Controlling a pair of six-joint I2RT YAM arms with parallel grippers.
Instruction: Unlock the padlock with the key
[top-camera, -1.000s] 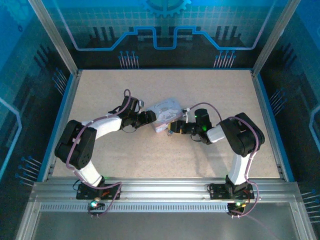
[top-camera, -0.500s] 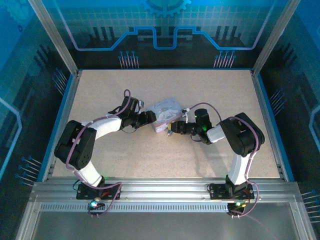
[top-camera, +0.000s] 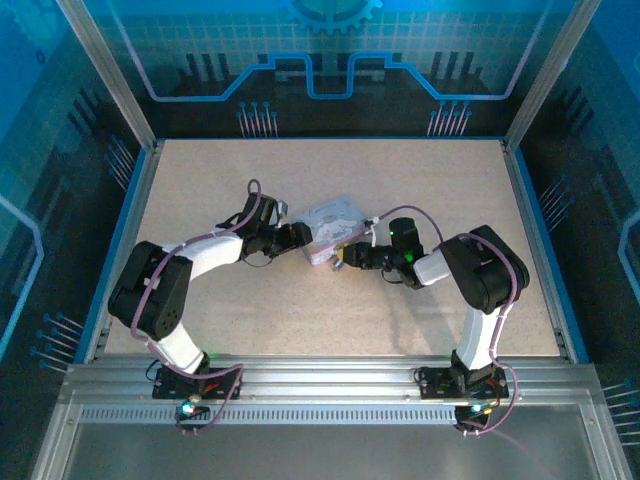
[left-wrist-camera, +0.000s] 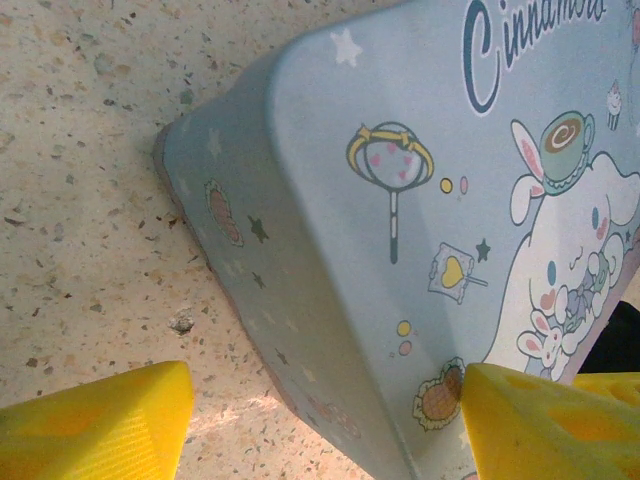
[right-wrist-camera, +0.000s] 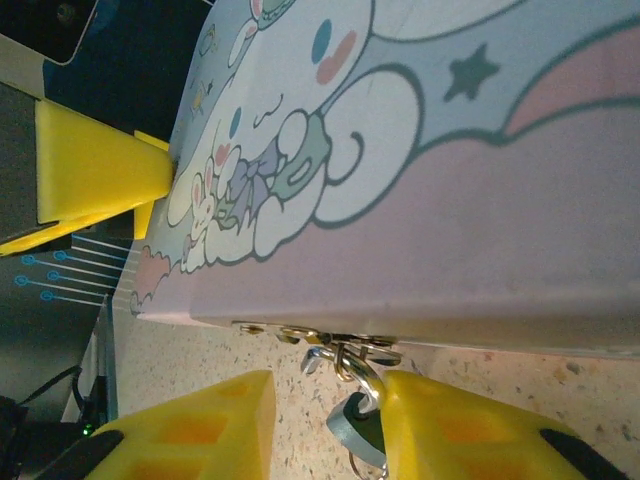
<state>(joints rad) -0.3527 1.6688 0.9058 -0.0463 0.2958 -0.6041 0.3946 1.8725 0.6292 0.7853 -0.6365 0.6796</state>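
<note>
Top view: pastel tin (top-camera: 328, 220) sat mid-table (top-camera: 420, 180), with the left gripper (top-camera: 300, 237) at its left end and the right gripper (top-camera: 345, 258) at its near right edge. Padlock too small to make out from there.

Right wrist view: padlock (right-wrist-camera: 351, 424) hung by its shackle from the hasp (right-wrist-camera: 330, 338) on the tin's lower edge, just above the table. It lay between the right gripper's spread fingers (right-wrist-camera: 200, 435), against one and clear of the other, so not clamped.

Left wrist view: left gripper (left-wrist-camera: 328, 400) spread wide around the tin's corner. One finger (left-wrist-camera: 545, 420) was at the printed lid, the other stood apart over bare table.
</note>
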